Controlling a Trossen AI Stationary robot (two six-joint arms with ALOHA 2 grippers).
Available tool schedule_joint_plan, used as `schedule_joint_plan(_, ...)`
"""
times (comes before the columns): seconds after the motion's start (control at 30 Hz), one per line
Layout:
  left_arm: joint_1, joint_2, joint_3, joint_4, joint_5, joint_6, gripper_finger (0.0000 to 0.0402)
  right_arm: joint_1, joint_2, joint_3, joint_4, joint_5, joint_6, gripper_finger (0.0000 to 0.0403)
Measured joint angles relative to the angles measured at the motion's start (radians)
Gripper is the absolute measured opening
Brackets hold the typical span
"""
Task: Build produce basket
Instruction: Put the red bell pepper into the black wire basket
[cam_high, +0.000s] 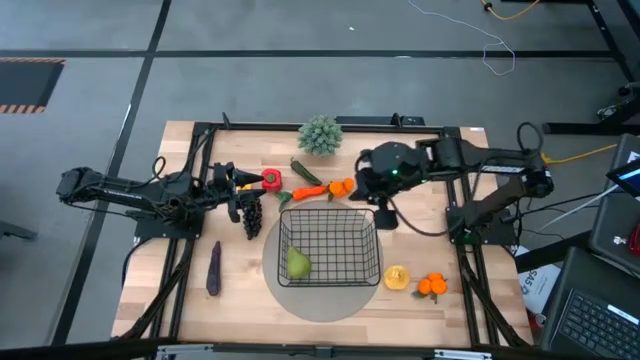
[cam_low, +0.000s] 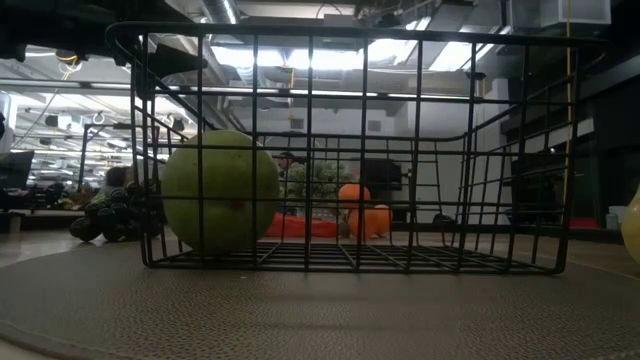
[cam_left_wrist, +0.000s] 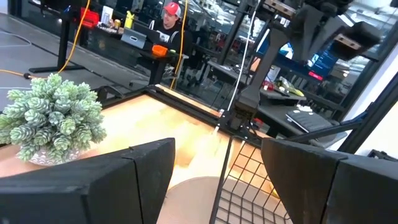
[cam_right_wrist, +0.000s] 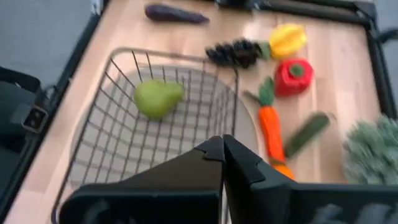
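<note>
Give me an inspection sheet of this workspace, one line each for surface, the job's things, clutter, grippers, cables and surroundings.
Surface: wooden table, with a grey round mat under the basket.
Job's things: wire basket holds only a green pear; grapes, red pepper, cucumber, carrot, eggplant, lemon, oranges lie outside.
Clutter: spiky ball plant.
Grippers: left gripper open, empty, above the grapes; right gripper shut, empty, by the basket's rim.
Cables: white cable on the floor.
Surroundings: a person at a desk.
</note>
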Motion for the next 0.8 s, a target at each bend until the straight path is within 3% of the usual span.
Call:
schedule_joint_plan(0.23, 0.000, 0.000, 0.000, 0.000, -0.006, -0.003, 0.0229, 0.000, -0.069, -0.002, -0.048, 0.016, -0.008, 0.0000)
schedule_joint_plan(0.33, 0.000, 0.000, 0.000, 0.000, -0.024, -0.003, 0.0229, 0.000, -0.115, -0.063, -0.052, 0.016, -0.051, 0.0000)
schedule_joint_plan(0.47, 0.000, 0.000, 0.000, 0.000, -0.034, -0.003, 0.0229, -0.015, -0.234, -0.262, -0.047, 0.016, -0.022, 0.0000)
schedule_joint_plan(0.6, 0.000, 0.000, 0.000, 0.001, -0.034, -0.005, 0.0229, -0.015, -0.412, -0.517, 0.029, 0.018, 0.134, 0.0000)
schedule_joint_plan(0.8, 0.000, 0.000, 0.000, 0.005, -0.040, -0.005, 0.0229, 0.014, -0.699, -0.874, 0.430, 0.062, 0.309, 0.0000)
